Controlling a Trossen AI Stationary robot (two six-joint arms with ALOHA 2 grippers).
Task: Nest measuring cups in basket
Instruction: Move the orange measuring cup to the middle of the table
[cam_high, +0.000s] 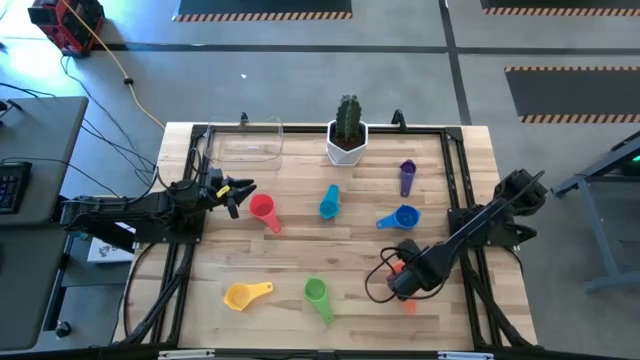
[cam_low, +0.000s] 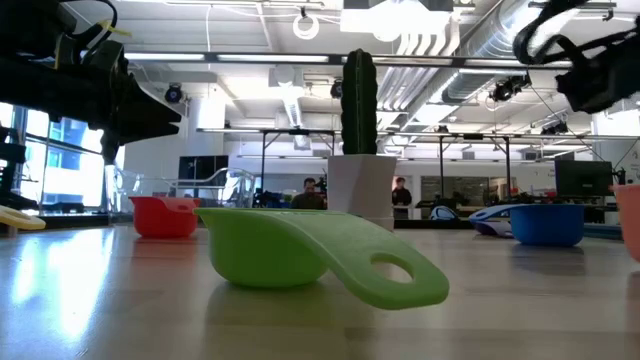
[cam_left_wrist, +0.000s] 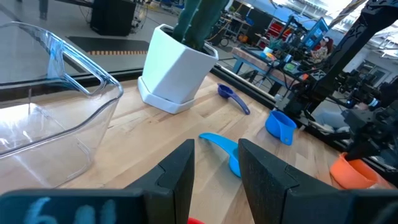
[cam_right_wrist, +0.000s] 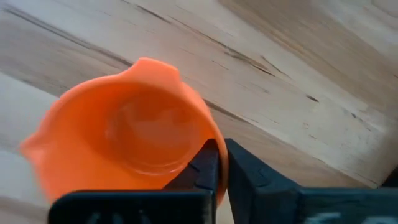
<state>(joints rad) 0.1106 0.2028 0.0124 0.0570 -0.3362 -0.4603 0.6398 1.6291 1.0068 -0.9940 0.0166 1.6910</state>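
Pinching the rim of the orange measuring cup between my right gripper fingers, I hold it at the near right part of the wooden table, the jaws clenched on the cup's wall with its bowl open toward my wrist camera. My left gripper hangs over the left side of the table, its fingers parted and grasping nothing, just beside the red measuring cup. The clear basket sits at the far left corner and holds no cup that I can see. Next to it, at the far middle, stands a white pot with a cactus. The light blue cup lies near the table's centre, the purple cup toward the far right, and the dark blue cup nearer than that one. Along the near edge lie the yellow cup and the green cup, well apart from the basket.
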